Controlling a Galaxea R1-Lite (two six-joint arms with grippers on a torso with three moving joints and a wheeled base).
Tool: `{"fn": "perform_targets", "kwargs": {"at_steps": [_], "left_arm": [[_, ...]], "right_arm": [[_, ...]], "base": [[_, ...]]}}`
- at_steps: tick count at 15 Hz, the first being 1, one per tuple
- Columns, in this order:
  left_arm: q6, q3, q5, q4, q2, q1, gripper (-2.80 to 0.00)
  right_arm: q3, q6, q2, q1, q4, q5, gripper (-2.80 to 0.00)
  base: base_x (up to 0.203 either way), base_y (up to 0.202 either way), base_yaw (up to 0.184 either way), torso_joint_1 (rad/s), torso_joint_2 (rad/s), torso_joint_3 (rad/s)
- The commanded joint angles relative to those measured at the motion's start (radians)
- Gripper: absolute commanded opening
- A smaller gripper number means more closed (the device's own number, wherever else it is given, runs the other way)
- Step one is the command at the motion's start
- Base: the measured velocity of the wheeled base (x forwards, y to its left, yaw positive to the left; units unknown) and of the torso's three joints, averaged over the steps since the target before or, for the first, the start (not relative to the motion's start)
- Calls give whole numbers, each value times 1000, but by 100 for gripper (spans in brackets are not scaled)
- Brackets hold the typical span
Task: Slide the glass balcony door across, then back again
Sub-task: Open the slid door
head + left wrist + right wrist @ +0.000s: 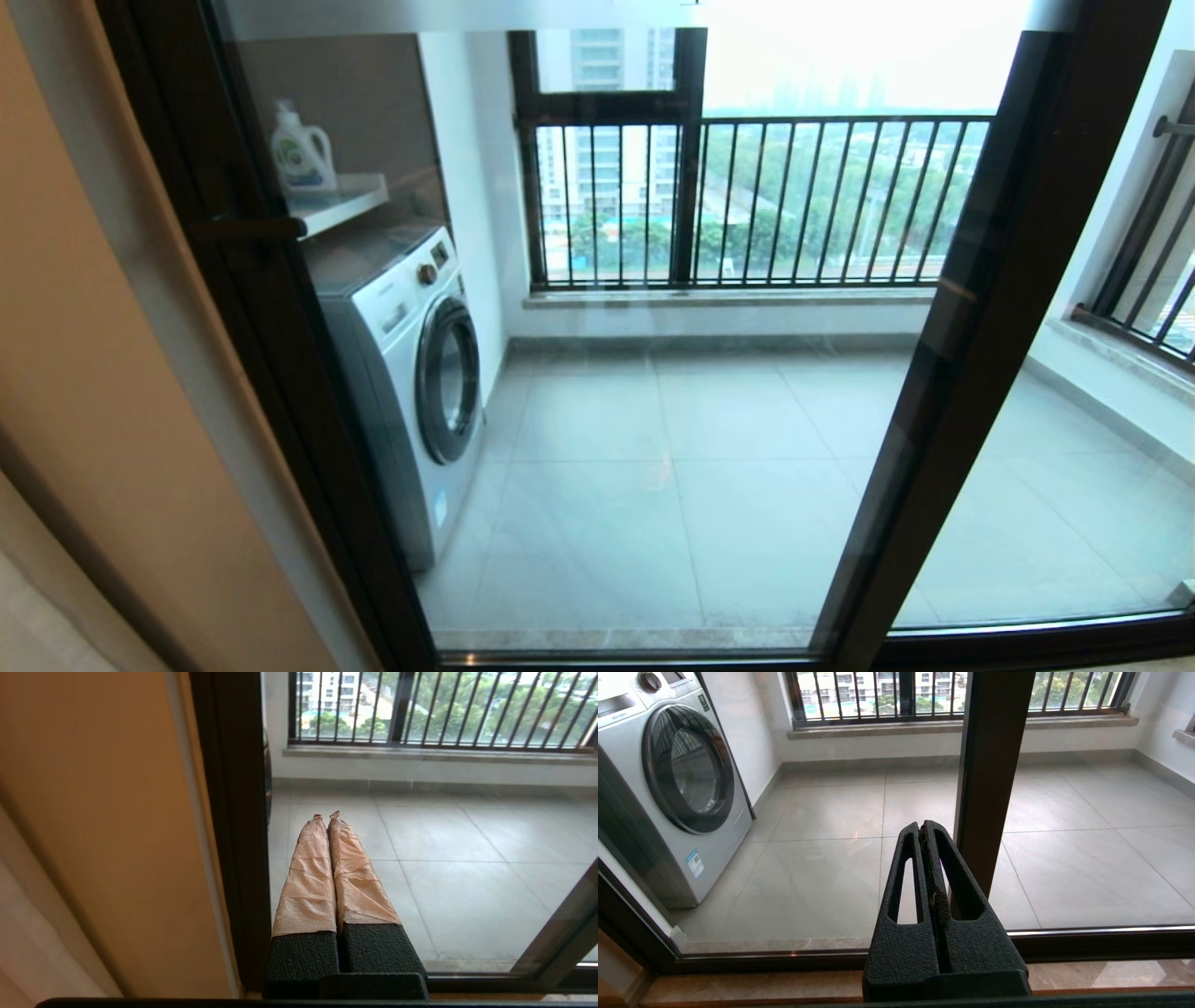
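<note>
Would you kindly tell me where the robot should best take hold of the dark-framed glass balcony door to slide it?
Probably by the small dark handle on the left stile of the dark-framed glass balcony door. It sticks out horizontally from the flat frame, the only graspable protrusion. The left gripper, shut beside that stile, is nearer, so come from the room side.

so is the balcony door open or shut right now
Shut: the glass balcony door spans the opening, its handled stile against the wall-side frame.

a home: a tiled balcony with a washer (411, 373), detergent jug (301, 149) on a shelf (341, 201), railing (766, 201).
</note>
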Motion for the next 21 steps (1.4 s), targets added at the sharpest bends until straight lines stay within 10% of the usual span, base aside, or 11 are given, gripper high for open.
{"fn": "perform_targets", "kwargs": {"at_steps": [1,11,21], "left_arm": [[1,-75,-32,-62,204,-1,-280],[-27,-587,-119,-458,1103,-1,-280],[-26,-1002,-108,-496,1508,79,-280]], "right_arm": [[12,-1,1,0,-1,0,-280],[12,-1,1,0,-1,0,-280],[12,0,1,0,-1,0,-280]], "base": [[0,0,0,0,0,0],[0,0,0,0,0,0],[0,0,0,0,0,0]]}}
